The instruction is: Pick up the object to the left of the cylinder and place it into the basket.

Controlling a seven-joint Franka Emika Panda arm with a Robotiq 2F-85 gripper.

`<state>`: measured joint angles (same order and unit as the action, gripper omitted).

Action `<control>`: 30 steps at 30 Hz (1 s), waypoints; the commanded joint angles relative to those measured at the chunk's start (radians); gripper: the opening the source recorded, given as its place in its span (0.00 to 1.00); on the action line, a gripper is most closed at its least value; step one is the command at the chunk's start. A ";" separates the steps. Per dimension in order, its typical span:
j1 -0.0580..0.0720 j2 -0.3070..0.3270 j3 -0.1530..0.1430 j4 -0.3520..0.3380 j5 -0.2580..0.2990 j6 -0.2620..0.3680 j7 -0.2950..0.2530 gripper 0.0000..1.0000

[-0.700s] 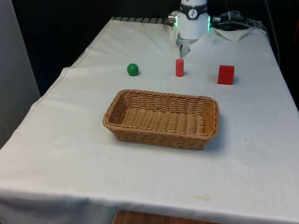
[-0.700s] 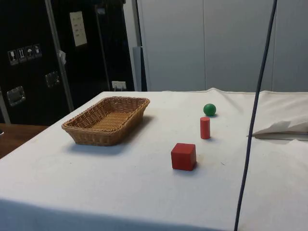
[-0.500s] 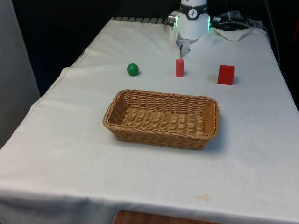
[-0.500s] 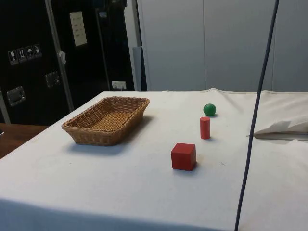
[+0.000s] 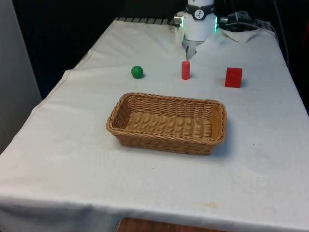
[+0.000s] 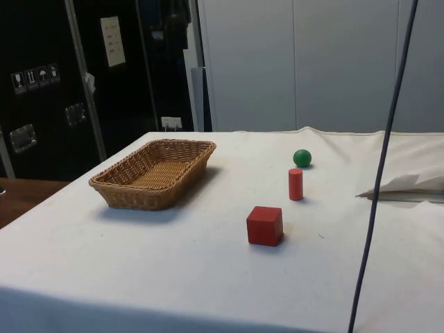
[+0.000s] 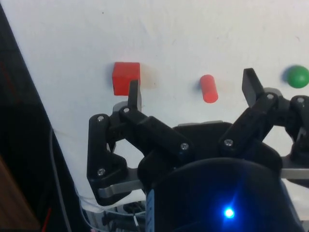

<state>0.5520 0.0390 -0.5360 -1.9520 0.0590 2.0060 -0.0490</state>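
Observation:
A green ball (image 5: pixel 137 72) (image 6: pixel 302 158) rests on the white cloth, to the front view's left of an upright red cylinder (image 5: pixel 185 70) (image 6: pixel 295 184). A red cube (image 5: pixel 233 77) (image 6: pixel 264 225) stands on the cylinder's other side. The wicker basket (image 5: pixel 169 98) (image 6: pixel 139 198) sits nearer the front camera and holds nothing. In the wrist view my gripper (image 7: pixel 192 88) hangs open high above the cloth, nothing between its fingers (image 7: pixel 133 93). Far below it lie the cube (image 7: pixel 126 77), the cylinder (image 7: pixel 208 89) and the ball (image 7: pixel 296 76).
A dark cable (image 6: pixel 381 187) hangs down across the side view near the camera. Folded white cloth (image 5: pixel 241 34) (image 6: pixel 409 184) lies bunched at the robot's end of the table. The table's edges drop off on both long sides.
The hanging cable in the side view has swung to the right. The ball, cylinder, cube and basket have not moved.

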 commanded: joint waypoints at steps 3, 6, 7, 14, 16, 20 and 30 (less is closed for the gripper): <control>0.005 -0.044 0.011 -0.060 -0.033 0.038 0.028 1.00; 0.004 -0.055 0.018 -0.086 -0.039 0.053 0.034 1.00; 0.004 -0.060 0.021 -0.097 -0.042 0.061 0.037 1.00; 0.003 -0.092 0.044 -0.163 -0.064 0.097 0.062 1.00; 0.002 -0.106 0.053 -0.189 -0.074 0.109 0.074 1.00; 0.002 -0.121 0.062 -0.217 -0.084 0.121 0.085 1.00; 0.001 -0.163 0.103 -0.304 -0.129 0.156 0.143 1.00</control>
<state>0.5520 -0.1140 -0.4390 -2.2420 -0.0490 2.1460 0.0730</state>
